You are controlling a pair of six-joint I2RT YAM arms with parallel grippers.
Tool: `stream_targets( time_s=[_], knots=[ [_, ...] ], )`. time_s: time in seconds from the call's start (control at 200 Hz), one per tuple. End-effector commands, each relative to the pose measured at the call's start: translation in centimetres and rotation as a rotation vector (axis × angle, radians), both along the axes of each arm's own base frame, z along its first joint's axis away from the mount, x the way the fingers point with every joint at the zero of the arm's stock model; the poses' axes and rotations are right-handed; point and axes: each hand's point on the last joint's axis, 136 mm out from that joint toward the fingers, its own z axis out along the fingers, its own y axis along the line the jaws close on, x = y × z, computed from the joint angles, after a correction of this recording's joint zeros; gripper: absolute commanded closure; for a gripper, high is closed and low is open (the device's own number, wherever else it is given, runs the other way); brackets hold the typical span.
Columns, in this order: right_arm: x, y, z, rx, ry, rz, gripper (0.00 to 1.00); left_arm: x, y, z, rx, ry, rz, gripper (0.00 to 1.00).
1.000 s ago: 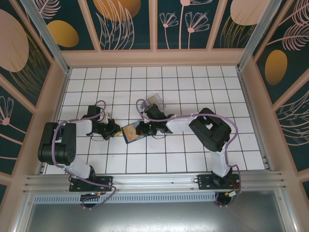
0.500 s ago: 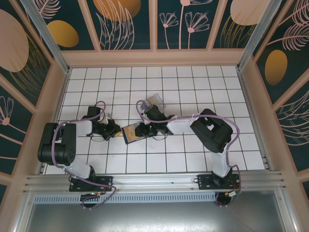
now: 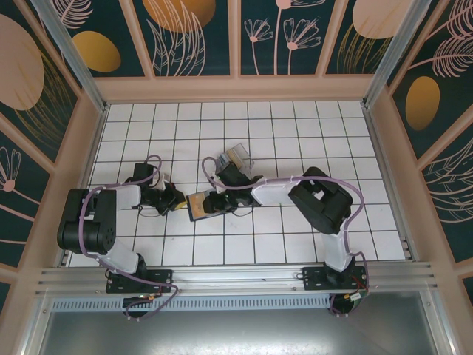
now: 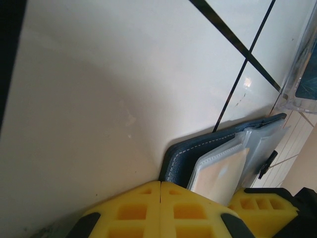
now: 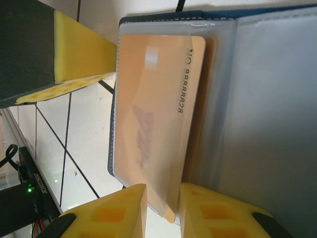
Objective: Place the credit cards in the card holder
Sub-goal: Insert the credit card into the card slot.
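We found the card holder [image 3: 198, 205] lying open on the tiled bench [image 3: 295, 133], between the two arms. A beige card [image 5: 153, 99] lay inside its clear pocket [image 5: 218, 124], with one long edge at the pocket's mouth. We could not tell whether it was fully home. The right tool [image 5: 163, 198] had its jaws a little apart, one pad on either side of that edge and not pinching it. The left tool [image 4: 160, 191] had its jaws pressed together and sat just against the holder's navy corner, which we judged to be a brace.

To finish the step well, we judged that any last push should run straight across the card's width, flat with the pocket and gentle enough that the thin sleeve would not buckle. The left tool should hold the holder against sliding. The right tool should then back away with its jaws wide, so that neither pad drags the card out again.
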Motion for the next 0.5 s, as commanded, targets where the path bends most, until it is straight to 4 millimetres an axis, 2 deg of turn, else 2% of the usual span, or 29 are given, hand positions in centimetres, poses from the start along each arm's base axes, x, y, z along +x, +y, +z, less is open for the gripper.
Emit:
stream_targets(
  time_s=[0.0, 0.135, 0.335, 0.495],
  knots=[
    [-0.1, 1.2, 1.0, 0.016, -0.051, 0.045, 0.75, -0.8, -0.2, 0.1, 0.007, 0.028, -0.019, 1.00],
    [0.8, 0.1, 1.6, -0.033, -0.111, 0.018, 0.69, -0.7, -0.4, 0.7, -0.006, 0.021, -0.037, 1.00],
    [1.2, -1.9, 4.1, -0.053, -0.215, -0.018, 0.50, 0.0, -0.1, 1.3, 0.030, -0.001, -0.063, 1.00],
    [2.5, -3.9, 5.5, -0.086, -0.300, -0.085, 0.47, 0.3, 0.1, 1.3, 0.051, -0.006, -0.071, 1.00]
  ],
)
